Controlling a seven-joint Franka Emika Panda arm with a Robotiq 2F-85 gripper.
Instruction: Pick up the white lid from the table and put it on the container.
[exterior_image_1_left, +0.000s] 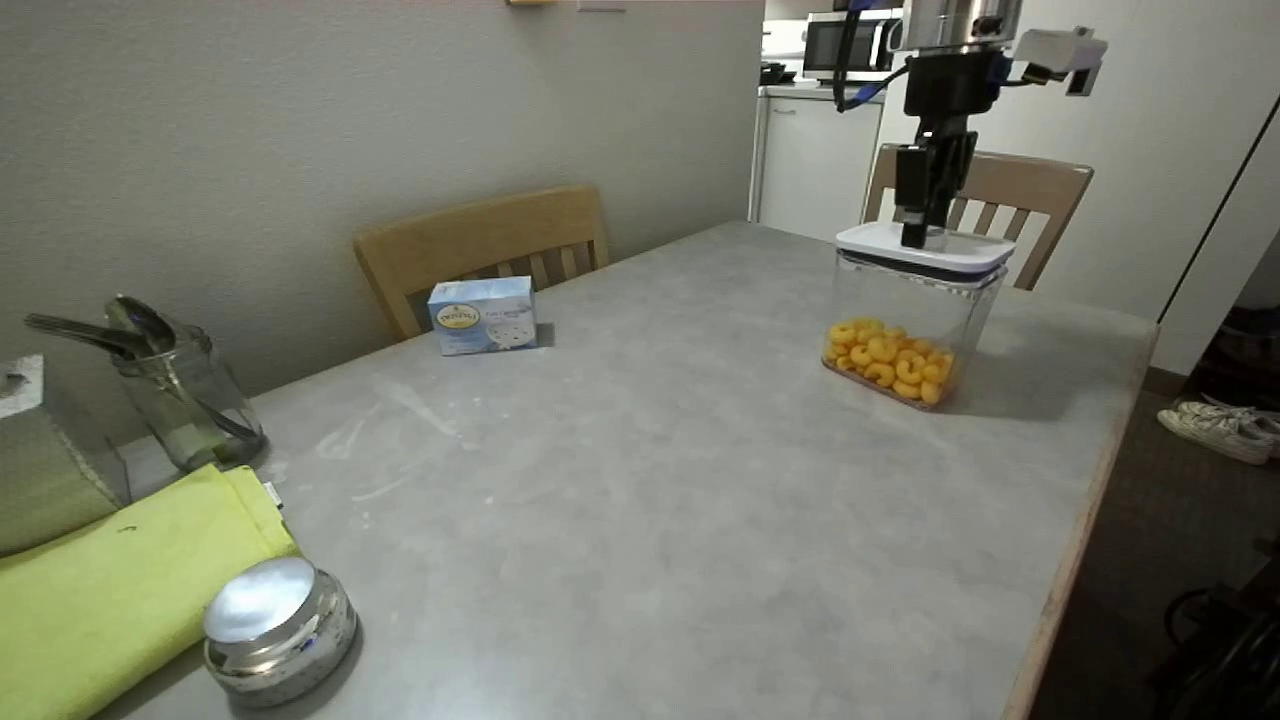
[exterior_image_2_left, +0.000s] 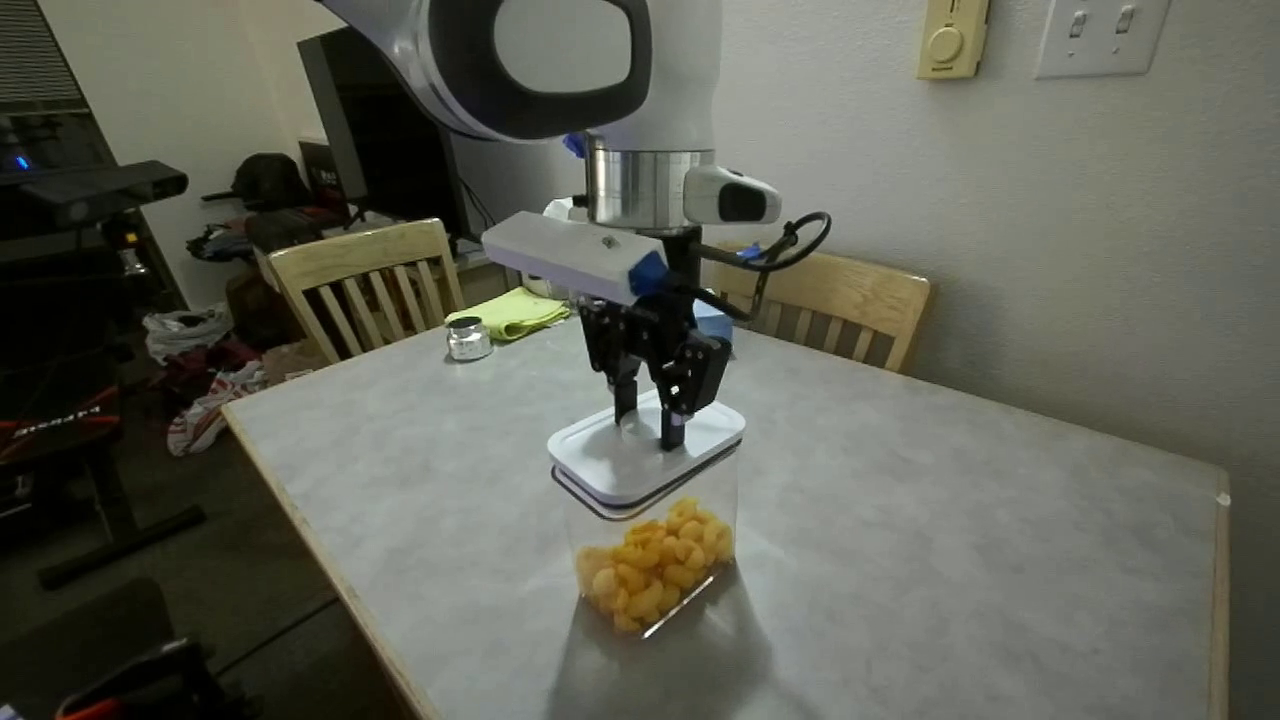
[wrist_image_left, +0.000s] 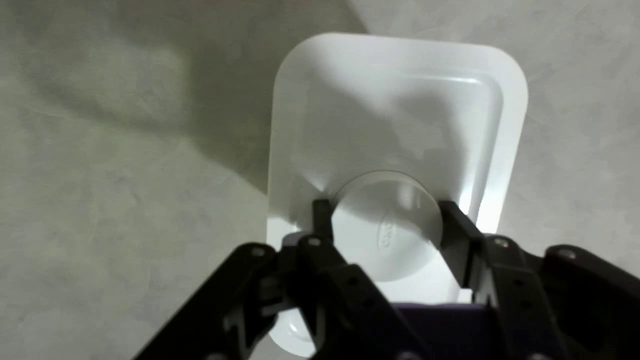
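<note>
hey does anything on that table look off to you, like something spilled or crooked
Whitish smears streak the table near the glass jar, perhaps residue. Also, a dark seal shows beneath the white lid on the container, so it may not be fully pressed down.

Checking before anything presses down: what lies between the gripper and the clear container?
Only the white lid shows between the gripper above and the clear container below, in both exterior views.
</note>
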